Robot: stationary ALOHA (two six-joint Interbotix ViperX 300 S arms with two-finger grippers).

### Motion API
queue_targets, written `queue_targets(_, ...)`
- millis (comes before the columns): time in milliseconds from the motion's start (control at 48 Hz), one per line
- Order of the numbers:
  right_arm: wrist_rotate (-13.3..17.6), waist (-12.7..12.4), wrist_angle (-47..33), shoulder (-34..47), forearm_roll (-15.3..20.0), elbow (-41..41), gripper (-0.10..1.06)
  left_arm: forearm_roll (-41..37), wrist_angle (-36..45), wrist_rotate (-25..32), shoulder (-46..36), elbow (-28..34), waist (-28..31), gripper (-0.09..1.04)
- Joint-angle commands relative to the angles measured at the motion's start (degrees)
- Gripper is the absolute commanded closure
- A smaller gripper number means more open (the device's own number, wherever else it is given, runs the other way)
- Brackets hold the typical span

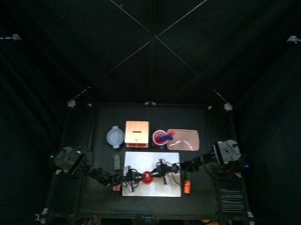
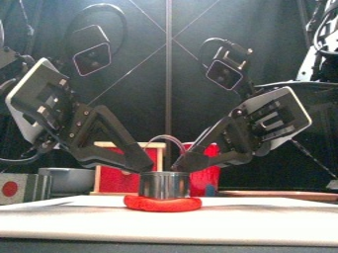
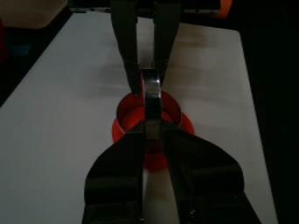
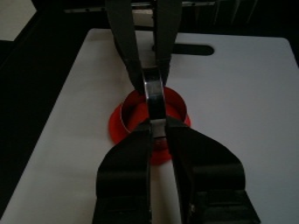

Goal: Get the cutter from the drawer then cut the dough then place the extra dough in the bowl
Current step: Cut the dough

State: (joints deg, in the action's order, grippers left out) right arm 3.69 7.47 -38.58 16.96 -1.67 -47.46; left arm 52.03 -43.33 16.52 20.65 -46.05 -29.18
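Metal cutter (image 2: 164, 185) on red dough (image 2: 164, 204)

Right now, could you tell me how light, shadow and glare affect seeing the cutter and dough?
Front view: the cutter shows a bright glint, and the dough beneath is evenly lit. Top view: the white board glares. Left wrist view: the left gripper is a dark silhouette hiding part of the cutter.

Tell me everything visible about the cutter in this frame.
The cutter is a short round ring of shiny metal with a flat band handle arching over it. It stands upright on the red dough on the white board. The left gripper and right gripper both pinch its handle.
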Motion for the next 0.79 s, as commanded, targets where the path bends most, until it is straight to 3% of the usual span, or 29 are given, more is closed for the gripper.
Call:
queue_targets(21, 0.35, -0.26, 0.7, 3.78, 1.49, 1.05, 0.51, 0.0, 4.31, -2.11, 3.16, 0.0, 0.18, 0.41)
queue_targets(521, -0.18, -0.44, 4.13, 2.29, 1.85, 1.05, 0.51, -0.09, 4.75, -1.93, 2.37, 0.0, 0.53, 0.4)
queue_targets(792, -0.26, -0.7, 6.77, 2.46, 1.58, 1.14, 0.51, -0.09, 9.76, -2.2, 3.78, 0.26, 1.76, 0.4)
